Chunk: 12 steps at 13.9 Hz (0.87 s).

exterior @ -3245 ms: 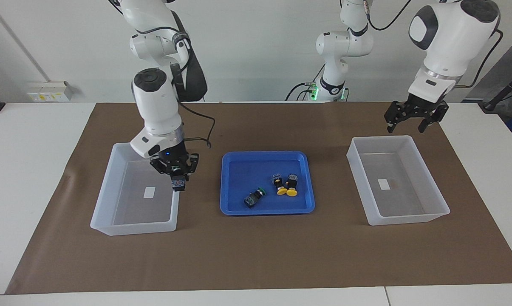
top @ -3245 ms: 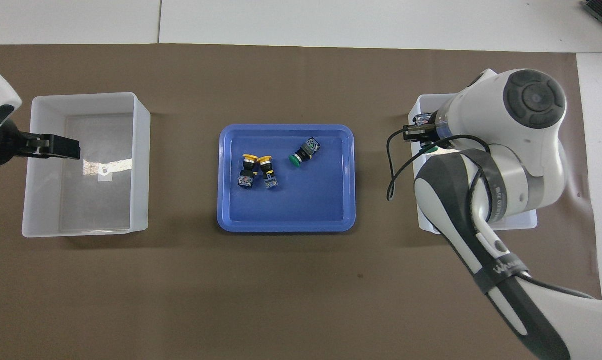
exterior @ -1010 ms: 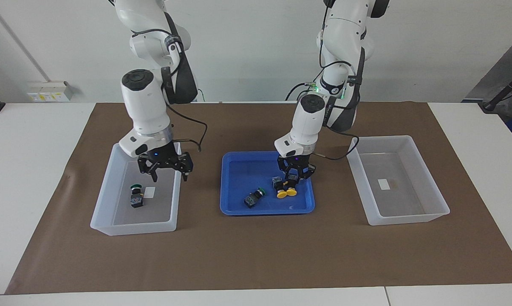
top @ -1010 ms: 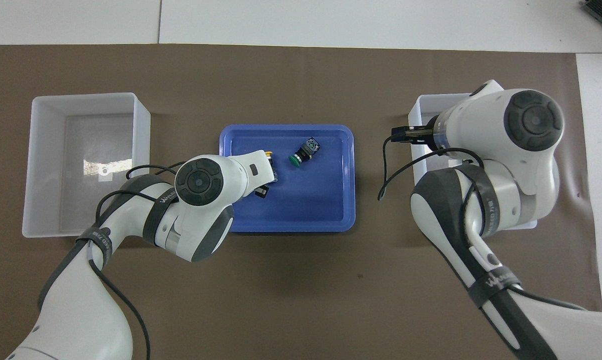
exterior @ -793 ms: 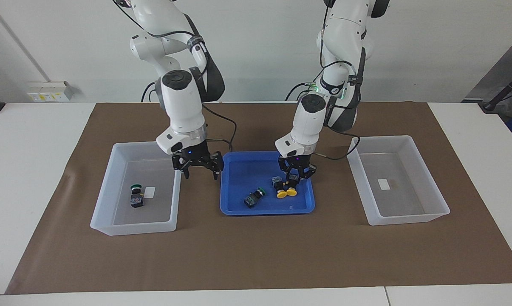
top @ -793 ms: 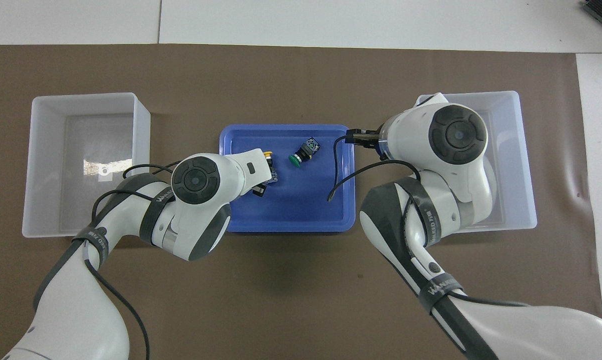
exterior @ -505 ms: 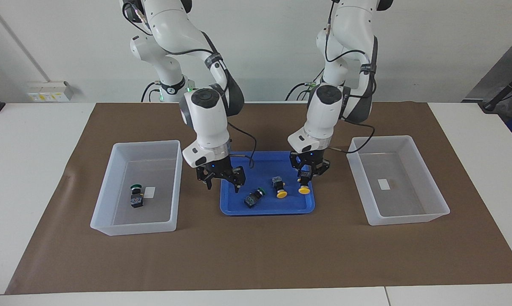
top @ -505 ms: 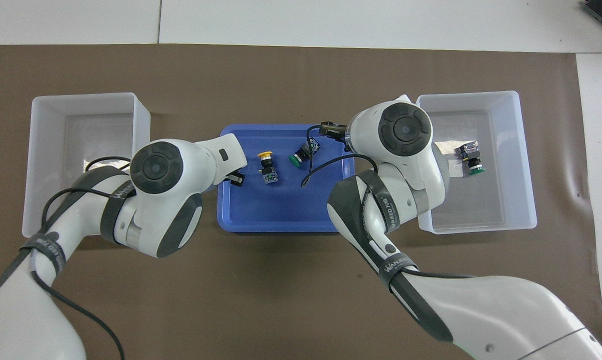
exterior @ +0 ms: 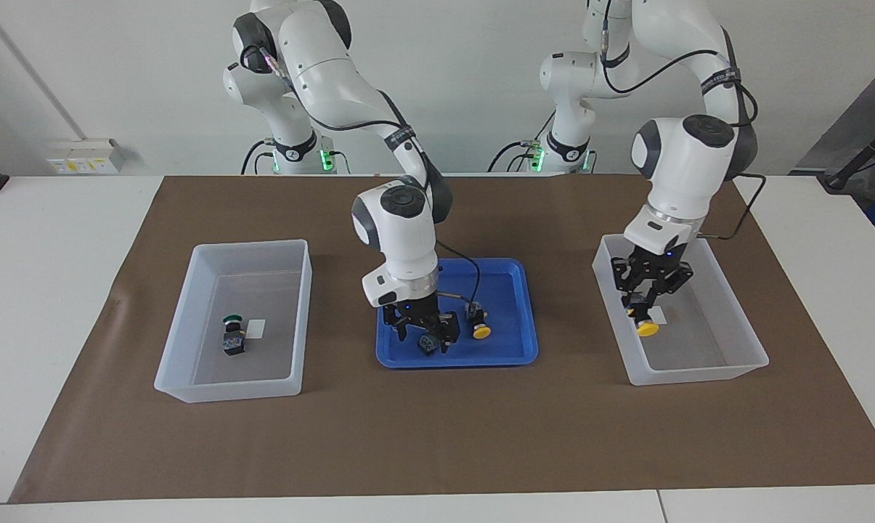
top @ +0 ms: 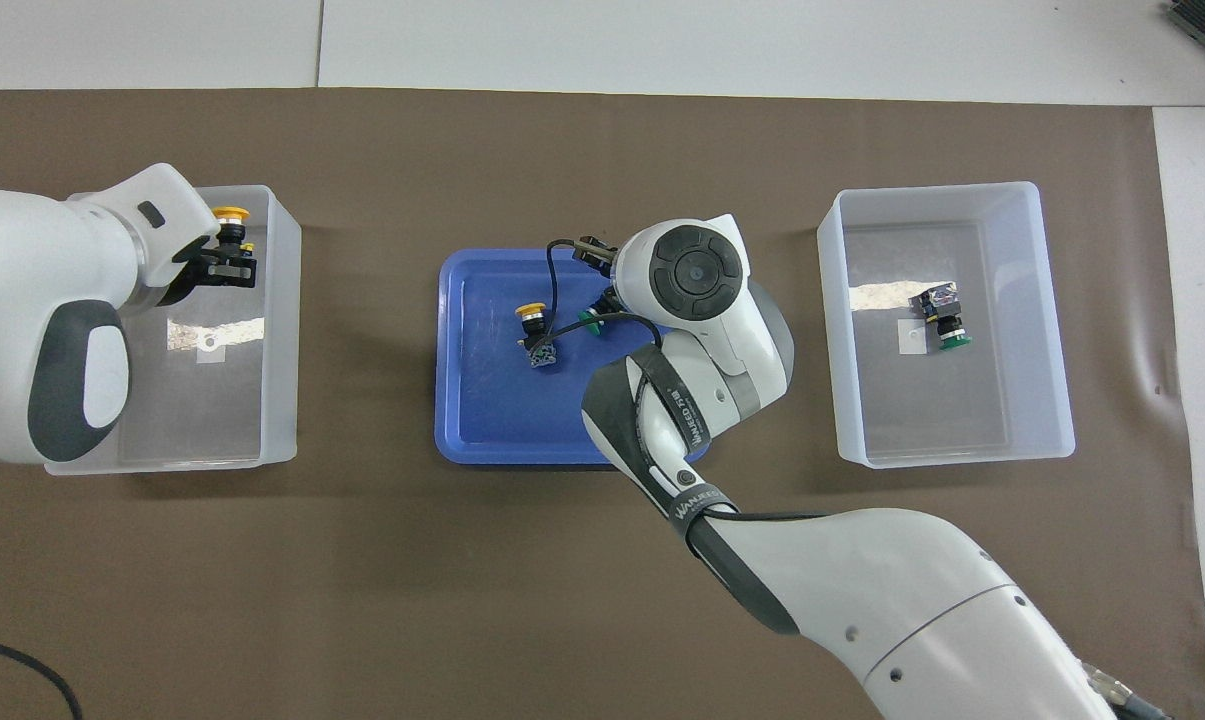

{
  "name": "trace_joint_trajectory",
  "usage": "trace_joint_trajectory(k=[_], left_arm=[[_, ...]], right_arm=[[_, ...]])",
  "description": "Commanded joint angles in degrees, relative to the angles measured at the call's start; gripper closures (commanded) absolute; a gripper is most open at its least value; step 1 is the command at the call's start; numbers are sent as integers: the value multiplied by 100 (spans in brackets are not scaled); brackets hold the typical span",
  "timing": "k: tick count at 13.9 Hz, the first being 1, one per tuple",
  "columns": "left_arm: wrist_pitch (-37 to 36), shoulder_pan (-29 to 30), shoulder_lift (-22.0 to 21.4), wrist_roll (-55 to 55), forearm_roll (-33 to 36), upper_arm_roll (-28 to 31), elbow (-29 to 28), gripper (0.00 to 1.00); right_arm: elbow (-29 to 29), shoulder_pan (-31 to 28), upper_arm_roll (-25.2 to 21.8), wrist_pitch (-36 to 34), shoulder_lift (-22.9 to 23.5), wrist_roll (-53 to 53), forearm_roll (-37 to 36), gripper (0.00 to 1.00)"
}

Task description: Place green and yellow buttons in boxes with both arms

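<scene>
My left gripper is shut on a yellow button, cap sideways, and holds it low over the box at the left arm's end. In the overhead view the left gripper, that yellow button and that box also show. My right gripper is down in the blue tray, open, with its fingers on either side of a green button. A second yellow button lies beside it. Another green button lies in the box at the right arm's end.
A brown mat covers the table under the tray and both boxes. In the overhead view the right arm hides most of the tray's green button. The tray's yellow button and the boxed green button show fully.
My left gripper lifted one yellow button out of the tray and carried it over its box. My right gripper left its box and came down around the tray's green button.
</scene>
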Motion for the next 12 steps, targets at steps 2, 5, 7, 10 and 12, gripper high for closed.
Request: trace_joint_trajectory(k=[2, 5, 7, 10, 12], left_arm=[[488, 709, 336, 575, 24, -81, 146, 100], [514, 868, 608, 690, 6, -90, 322, 100], [812, 965, 828, 822, -3, -90, 278, 100], [927, 896, 890, 832, -3, -90, 24, 100], [1259, 808, 1231, 832, -3, -90, 58, 100]], right_arm=[[-408, 154, 31, 158, -42, 117, 22, 0], [-594, 163, 31, 299, -78, 90, 22, 3], [-577, 146, 31, 246, -78, 20, 22, 100], [-463, 119, 39, 220, -78, 81, 57, 100], [-279, 84, 48, 80, -104, 107, 293, 100]])
